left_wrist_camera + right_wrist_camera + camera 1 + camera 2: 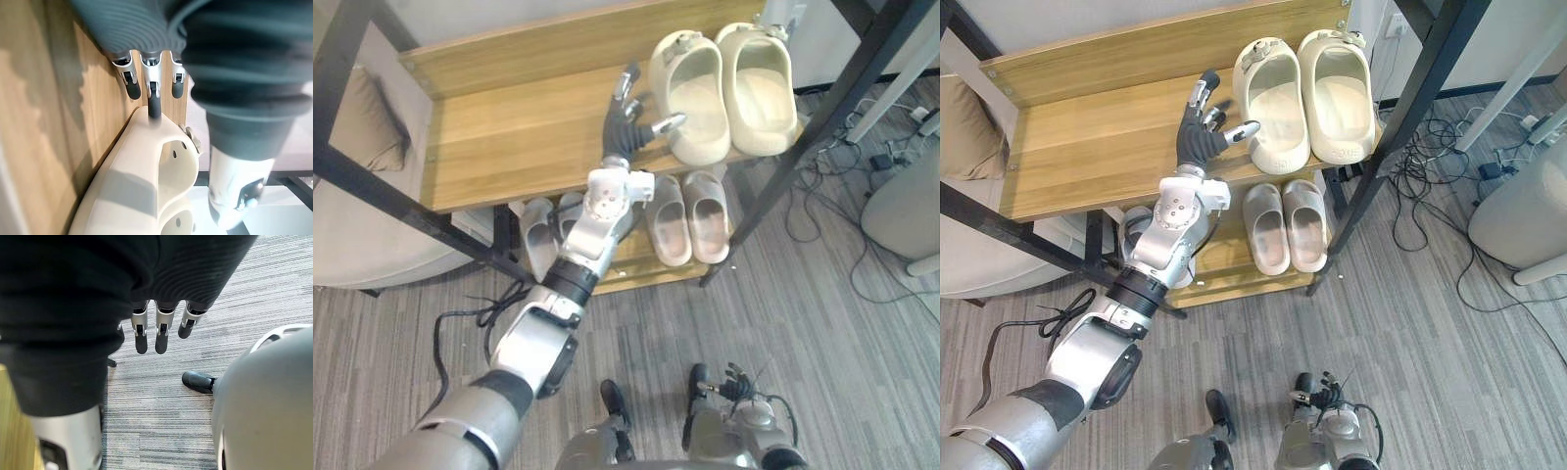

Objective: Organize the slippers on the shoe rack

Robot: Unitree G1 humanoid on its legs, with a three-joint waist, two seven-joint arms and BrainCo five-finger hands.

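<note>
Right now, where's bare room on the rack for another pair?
Top shelf: bare wood from its left end up to the left hand. Right end crowded: cream slippers side by side, hand beside the nearer one. Lower shelf crowded too: grey pair partly behind the arm, beige pair to its right.

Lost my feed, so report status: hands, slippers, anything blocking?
Left hand open, beside cream pair on top shelf. Right hand open, low over carpet. Grey pair on lower shelf. Nothing blocking the left hand.
</note>
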